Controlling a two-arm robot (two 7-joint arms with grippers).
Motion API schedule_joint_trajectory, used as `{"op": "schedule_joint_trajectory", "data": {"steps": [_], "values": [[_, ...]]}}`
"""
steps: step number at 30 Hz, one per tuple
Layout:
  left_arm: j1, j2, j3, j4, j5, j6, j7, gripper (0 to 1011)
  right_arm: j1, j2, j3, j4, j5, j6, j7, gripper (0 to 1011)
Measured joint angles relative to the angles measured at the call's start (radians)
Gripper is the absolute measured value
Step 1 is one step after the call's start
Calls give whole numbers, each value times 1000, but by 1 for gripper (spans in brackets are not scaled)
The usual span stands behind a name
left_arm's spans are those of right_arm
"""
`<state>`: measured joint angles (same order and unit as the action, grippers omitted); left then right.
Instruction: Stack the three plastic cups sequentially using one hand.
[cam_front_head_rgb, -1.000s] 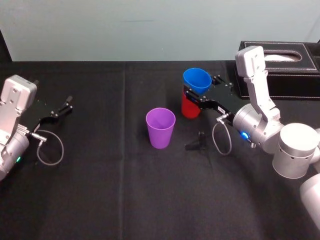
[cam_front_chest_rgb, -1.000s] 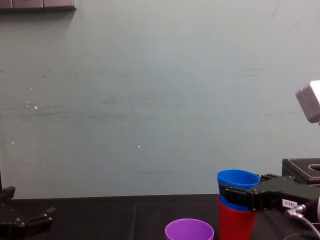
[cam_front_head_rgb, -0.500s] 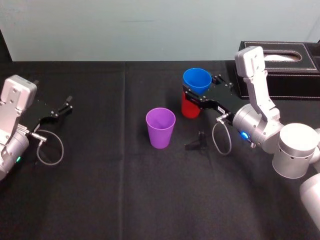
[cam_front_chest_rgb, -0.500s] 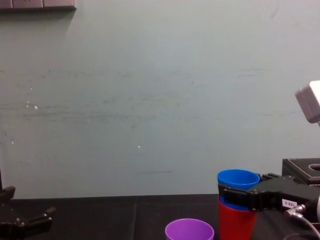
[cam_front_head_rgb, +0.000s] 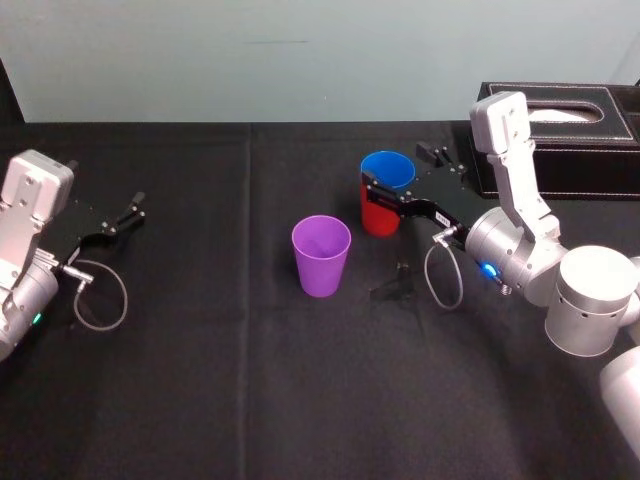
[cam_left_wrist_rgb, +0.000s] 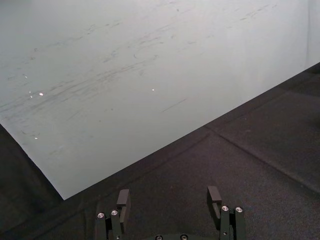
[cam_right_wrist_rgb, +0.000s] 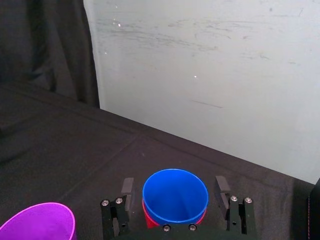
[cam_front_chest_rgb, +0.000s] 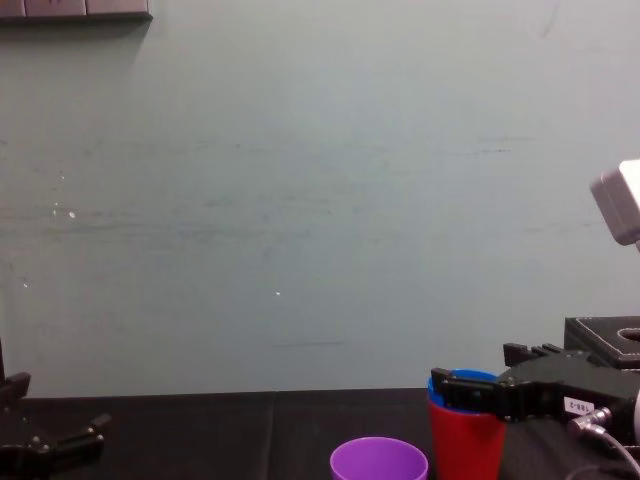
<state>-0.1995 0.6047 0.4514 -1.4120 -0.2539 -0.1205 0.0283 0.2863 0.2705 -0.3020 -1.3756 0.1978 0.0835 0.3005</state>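
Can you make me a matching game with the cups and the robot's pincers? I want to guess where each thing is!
Things:
1. blue cup
2. purple cup
3. left pincer
4. box

Places:
A. standing alone, in the middle
B. far left, open, holding nothing
C. tucked inside the red cup, between the fingers of the open right pincer
D. at the back, on the right

Pairs: 1-C, 2-A, 3-B, 4-D

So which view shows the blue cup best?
Right wrist view: the blue cup sits between the right gripper's fingers, whole mouth visible, nested in the red cup. Head view shows it farther off; chest view, only its rim.
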Motion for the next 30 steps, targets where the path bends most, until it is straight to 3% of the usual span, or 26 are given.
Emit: {"op": "schedule_joint_trajectory", "data": {"steps": [5, 13, 21, 30], "values": [[0, 0, 0, 0, 0, 0, 0, 1005, -2, 1, 1, -7, 0, 2, -1, 1003], [0, 0, 0, 0, 0, 0, 0, 1005, -51, 29, 21, -107, -1, 32, -7, 1003], [0, 0, 0, 0, 0, 0, 0, 1005, -164, 101, 44, -263, 17, 66, 22, 1002], [0, 0, 0, 0, 0, 0, 0, 1005, -284, 163, 53, -325, 52, 30, 64, 1002]]}}
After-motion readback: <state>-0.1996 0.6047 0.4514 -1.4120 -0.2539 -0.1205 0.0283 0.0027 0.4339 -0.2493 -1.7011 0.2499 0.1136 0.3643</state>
